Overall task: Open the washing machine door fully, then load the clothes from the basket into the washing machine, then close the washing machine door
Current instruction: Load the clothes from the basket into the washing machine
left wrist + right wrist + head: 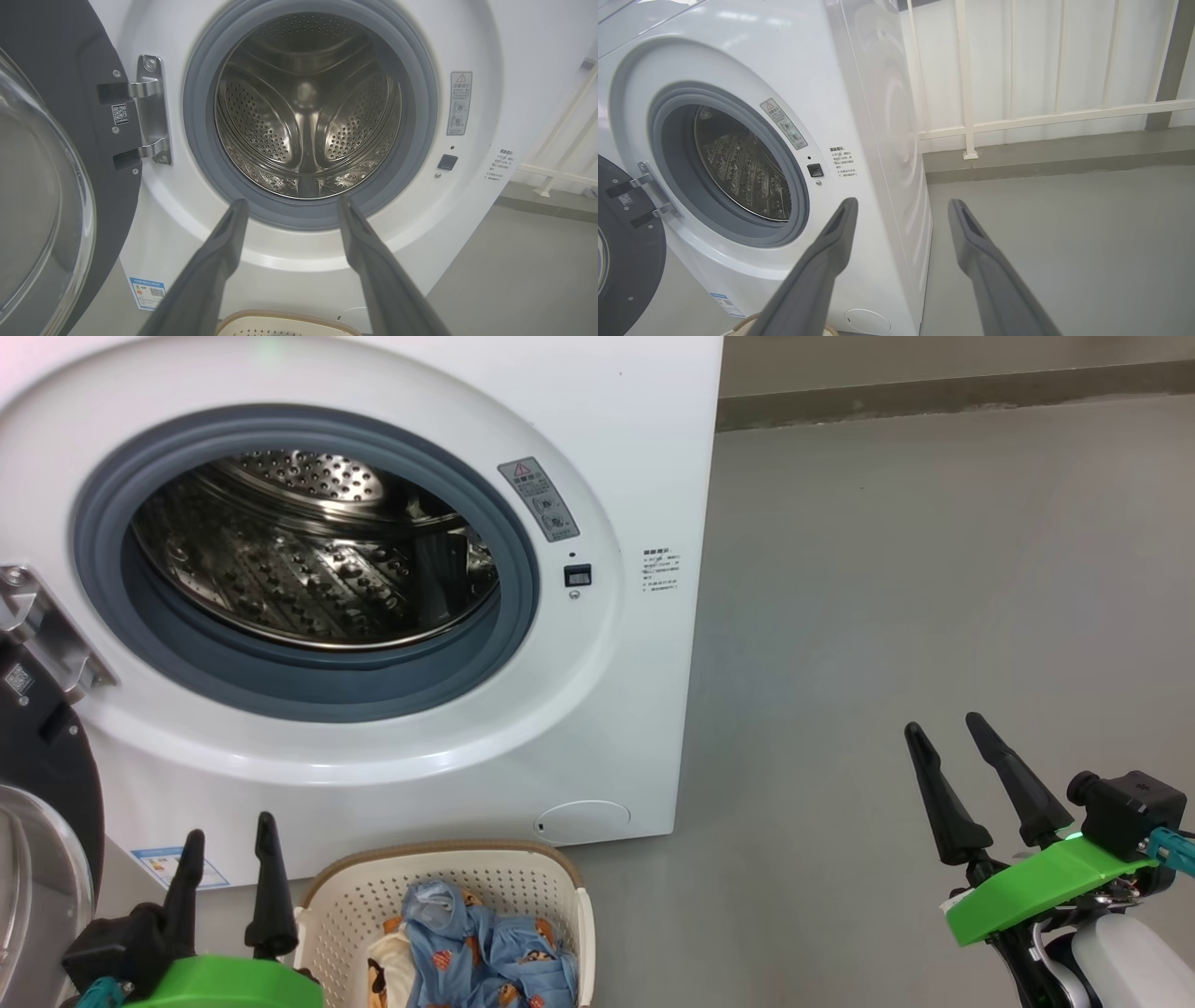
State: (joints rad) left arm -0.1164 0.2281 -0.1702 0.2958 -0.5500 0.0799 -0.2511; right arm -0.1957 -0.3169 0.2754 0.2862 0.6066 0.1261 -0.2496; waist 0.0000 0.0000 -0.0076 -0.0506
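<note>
The white washing machine [616,420] fills the upper left of the head view, its steel drum [308,551] bare behind the grey gasket. Its door [42,821] hangs swung wide on the left hinge, black rim and glass bowl showing [42,196]. Below the machine stands the cream basket [355,905] holding the light blue printed clothes [485,952]. My left gripper [231,849] is open just left of the basket with nothing between its fingers. My right gripper [943,728] hovers open over the floor far to the right, fingers empty.
Grey floor [934,569] stretches to the right of the machine. A white railing [1041,116] and a low kerb run behind it. A blue label sticker [148,293] sits on the machine's lower left front.
</note>
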